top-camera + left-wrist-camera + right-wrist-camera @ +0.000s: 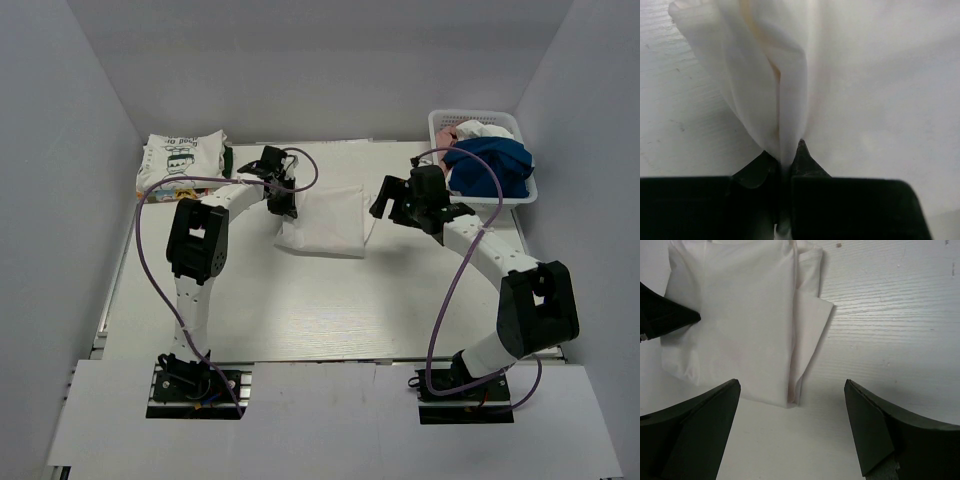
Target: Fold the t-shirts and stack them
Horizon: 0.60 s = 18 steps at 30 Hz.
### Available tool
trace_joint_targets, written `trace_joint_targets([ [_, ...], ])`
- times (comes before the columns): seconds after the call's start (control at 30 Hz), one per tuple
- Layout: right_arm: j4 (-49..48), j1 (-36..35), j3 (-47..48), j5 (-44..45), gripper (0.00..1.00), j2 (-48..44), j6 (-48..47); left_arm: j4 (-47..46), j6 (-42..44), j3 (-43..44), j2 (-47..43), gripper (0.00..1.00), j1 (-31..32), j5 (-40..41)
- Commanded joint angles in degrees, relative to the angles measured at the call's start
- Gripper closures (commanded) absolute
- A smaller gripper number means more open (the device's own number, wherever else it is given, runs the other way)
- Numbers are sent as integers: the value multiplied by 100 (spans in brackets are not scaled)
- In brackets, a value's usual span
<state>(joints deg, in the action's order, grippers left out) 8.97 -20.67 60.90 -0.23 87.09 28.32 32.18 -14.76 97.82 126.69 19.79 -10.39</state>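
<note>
A folded white t-shirt [328, 222] lies mid-table. My left gripper [285, 206] is shut on its left edge; in the left wrist view the cloth [790, 90] bunches up between the closed jaws. My right gripper [400, 212] is open and empty just right of the shirt; in the right wrist view the folded shirt [740, 320] lies ahead of the spread fingers [875, 430]. A folded white tee with dark print [182, 163] sits at the back left. A royal-blue tee [490, 168] and a white one [482, 131] lie in the basket.
The white lattice basket [437, 122] stands at the back right. White walls enclose the table on three sides. Purple cables loop over both arms.
</note>
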Motion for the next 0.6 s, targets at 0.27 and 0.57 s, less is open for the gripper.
trace_joint_targets([
  [0.27, -379, 45, -342, 875, 10, -430, -362, 123, 1800, 405, -1119, 100, -124, 2813],
  [0.57, -396, 54, -307, 1104, 10, -219, -415, -1275, 3514, 96, -1771, 100, -476, 3948],
])
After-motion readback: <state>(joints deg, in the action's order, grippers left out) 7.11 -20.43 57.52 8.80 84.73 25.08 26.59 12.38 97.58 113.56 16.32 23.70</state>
